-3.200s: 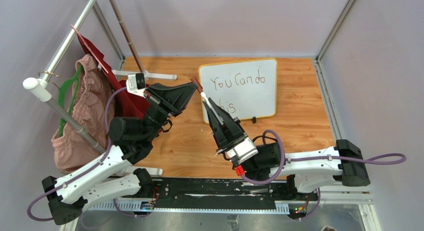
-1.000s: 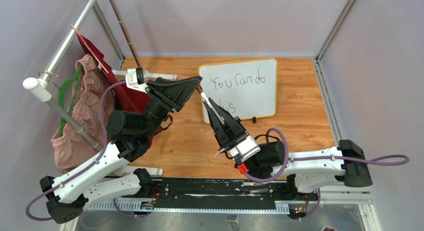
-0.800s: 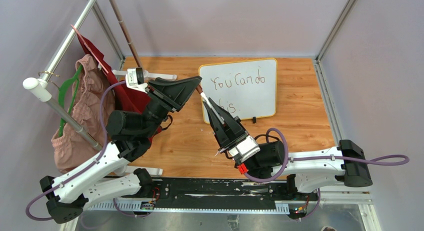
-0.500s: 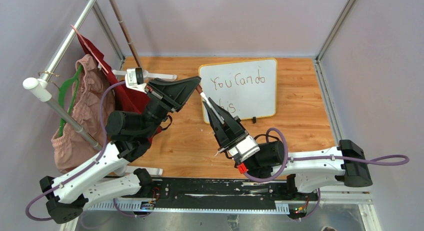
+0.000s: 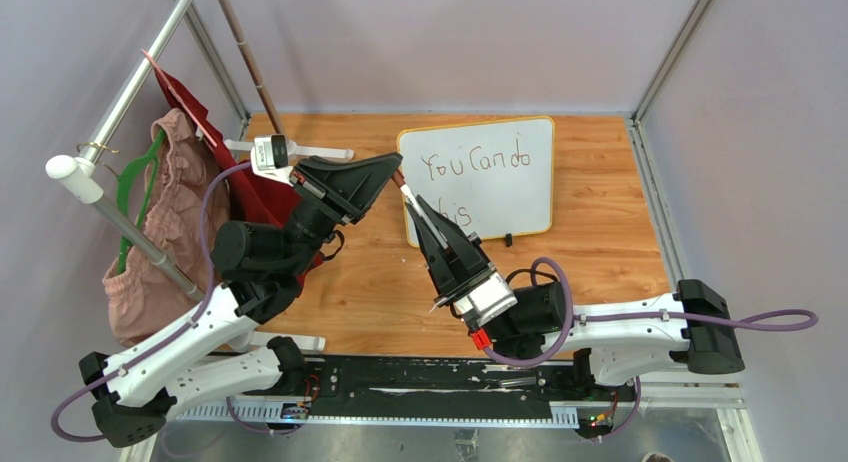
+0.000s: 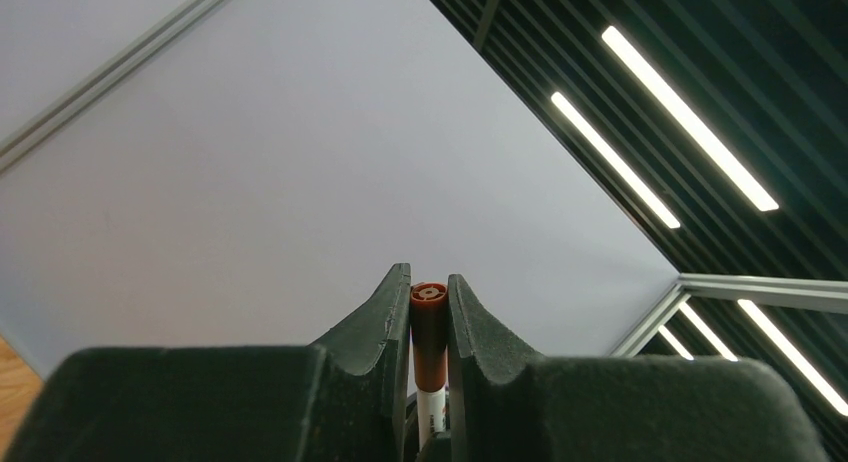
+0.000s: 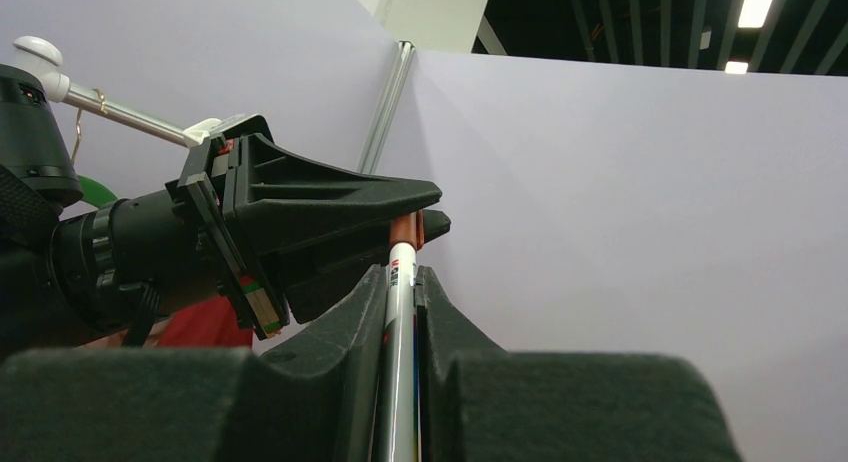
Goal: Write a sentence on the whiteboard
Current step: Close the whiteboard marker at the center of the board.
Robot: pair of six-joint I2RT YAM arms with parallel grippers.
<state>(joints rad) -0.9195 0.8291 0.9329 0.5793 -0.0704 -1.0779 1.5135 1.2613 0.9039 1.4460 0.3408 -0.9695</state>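
Note:
The whiteboard (image 5: 520, 197) lies at the back of the wooden table, with the sentence (image 5: 475, 163) on it in dark handwriting; my right arm hides part of the second line. My right gripper (image 5: 418, 208) (image 7: 402, 274) is shut on the white barrel of a marker (image 7: 397, 362), held above the board's left edge. My left gripper (image 5: 397, 168) (image 6: 428, 282) meets it from the left and is shut on the marker's reddish-brown cap (image 6: 429, 322) (image 7: 404, 229). The marker spans both grippers in the air.
A slanted metal rail (image 5: 130, 82) at the left carries a pink garment (image 5: 165, 222), a red cloth (image 5: 200, 117) and a green hanger (image 5: 135, 187). A white stand foot (image 5: 300, 150) lies by the left arm. Grey walls and frame posts (image 5: 672, 52) enclose the table.
My left arm has moved only slightly at the marker's end, and its jaws have closed on the cap. The right gripper has held the marker almost still.

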